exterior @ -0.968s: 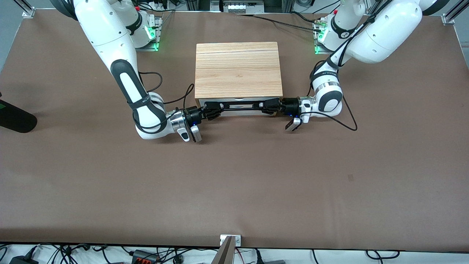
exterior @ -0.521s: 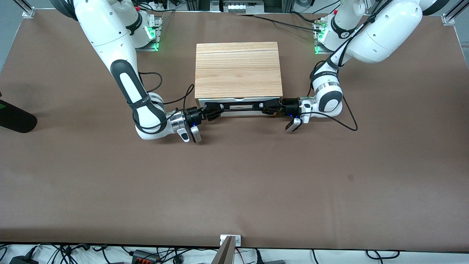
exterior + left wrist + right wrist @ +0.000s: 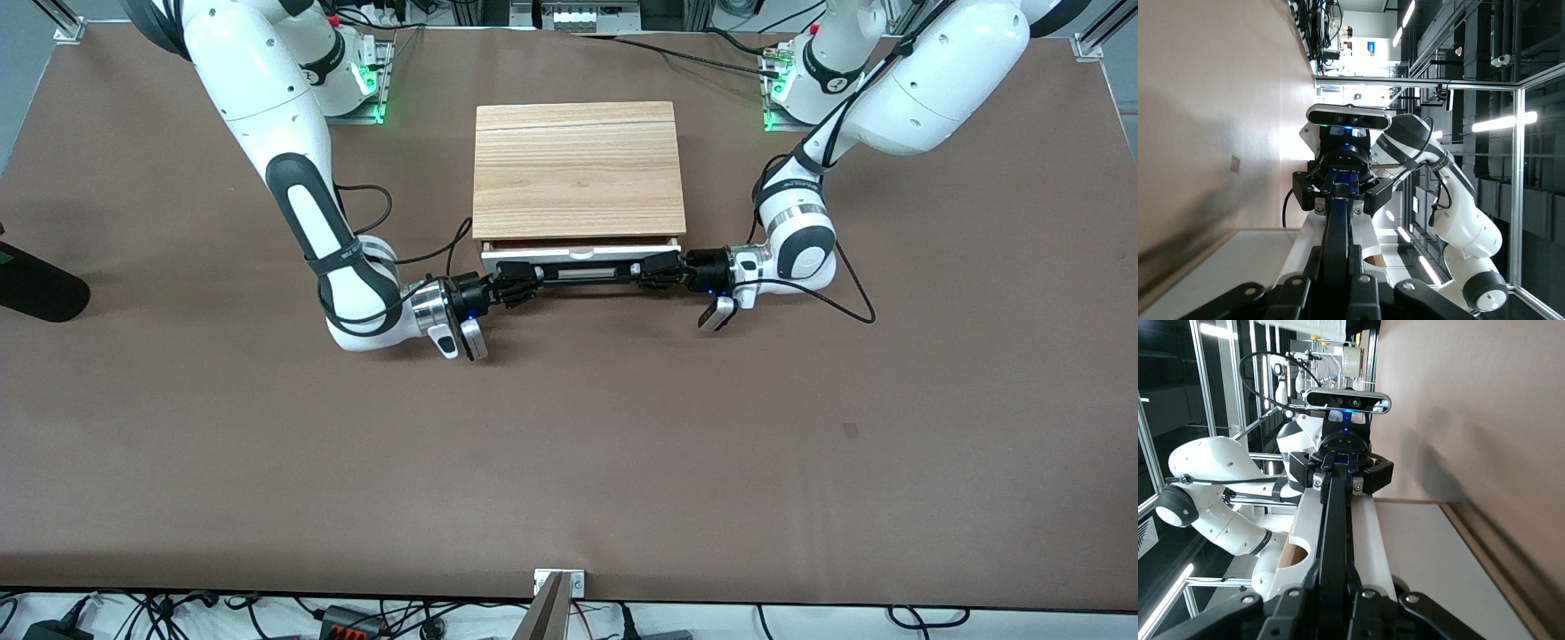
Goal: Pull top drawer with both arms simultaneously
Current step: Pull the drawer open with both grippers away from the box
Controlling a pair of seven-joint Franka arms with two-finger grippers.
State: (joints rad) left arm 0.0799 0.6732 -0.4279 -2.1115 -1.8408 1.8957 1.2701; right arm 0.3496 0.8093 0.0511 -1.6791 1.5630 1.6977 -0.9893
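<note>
The top drawer (image 3: 582, 258) stood pulled a little way out of the wood cabinet (image 3: 578, 171) in the middle of the brown surface (image 3: 569, 444), a strip of its wooden inside showing under the cabinet's top. The left pincer (image 3: 655, 268) was clamped on the black bar handle (image 3: 587, 269) at the end toward the left arm, and the right pincer (image 3: 517, 284) was clamped on the handle's other end. Both arms reached in level with the drawer front
</note>
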